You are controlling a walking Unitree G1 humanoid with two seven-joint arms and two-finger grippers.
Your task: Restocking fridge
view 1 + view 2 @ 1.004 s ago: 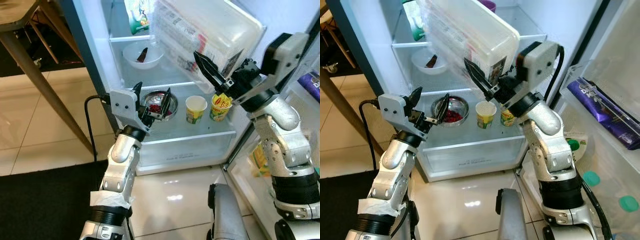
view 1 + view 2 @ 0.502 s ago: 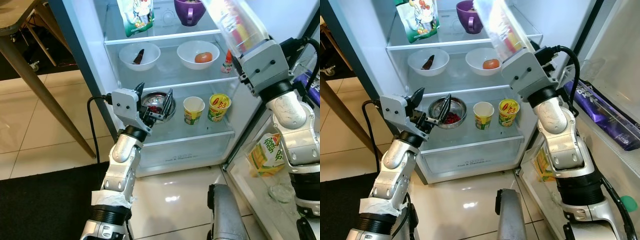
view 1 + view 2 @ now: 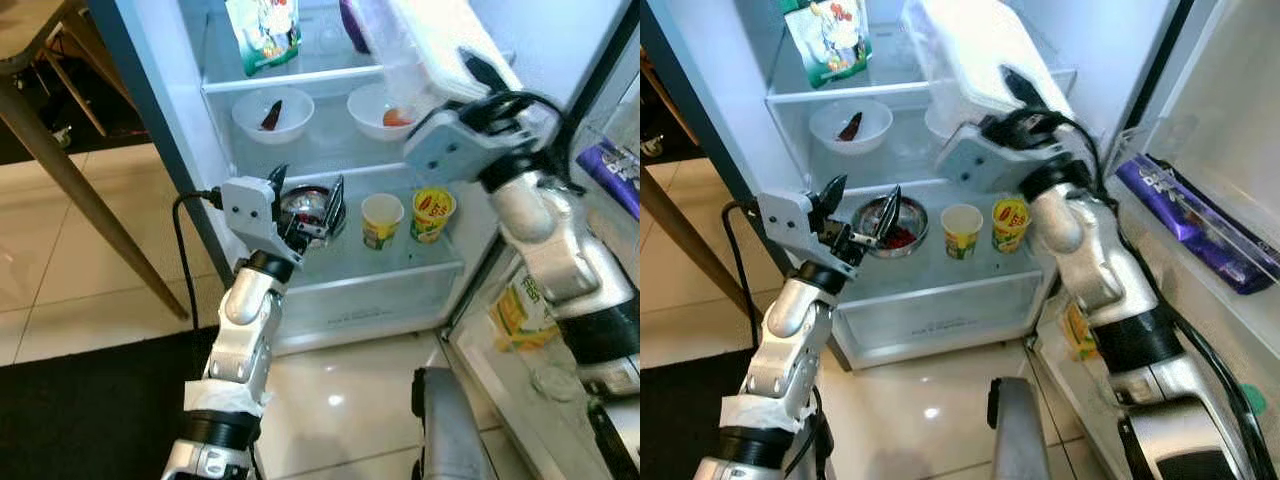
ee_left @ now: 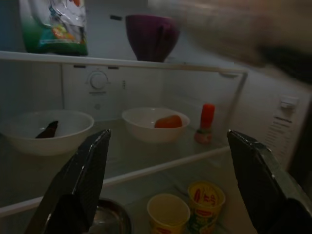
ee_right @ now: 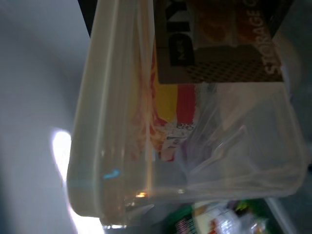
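Observation:
My right gripper is shut on a clear plastic storage container, held high in front of the open fridge's upper shelves. The right wrist view shows the container close up, with its printed label inside. The container hides part of a white bowl holding something orange and part of a purple bowl. My left gripper is open, level with the lower shelf, just in front of a metal bowl of red food. Its fingers frame the shelves in the left wrist view.
A green pouch stands on the top shelf and a white bowl with a dark item on the middle one. A paper cup and a yellow cup share the lower shelf. The door holds a purple packet and a juice carton. A wooden table leg stands at left.
My right arm has swung the container leftward and lower, so it is in front of the fridge's upper shelves and covers the orange-item bowl. The left arm has stayed put.

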